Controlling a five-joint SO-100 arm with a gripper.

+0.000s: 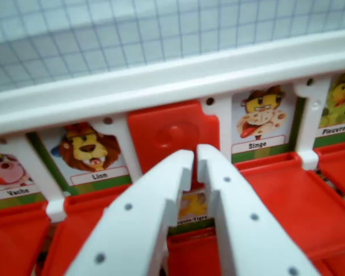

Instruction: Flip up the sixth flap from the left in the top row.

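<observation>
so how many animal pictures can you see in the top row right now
4: Vache at the wrist view's far left, Lion beside it, Singe right of the raised red flap, and one cut off at the right edge. More may lie outside the frame.

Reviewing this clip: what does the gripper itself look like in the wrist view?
The gripper has two white plastic fingers with a matte, slightly layered surface, broad at the bottom of the picture and tapering to rounded tips. Small dark round holes or screw heads dot both fingers. No cables or markings are visible.

Blurred pale-blue gridded surface (161,29) behind, evenly lit
</observation>
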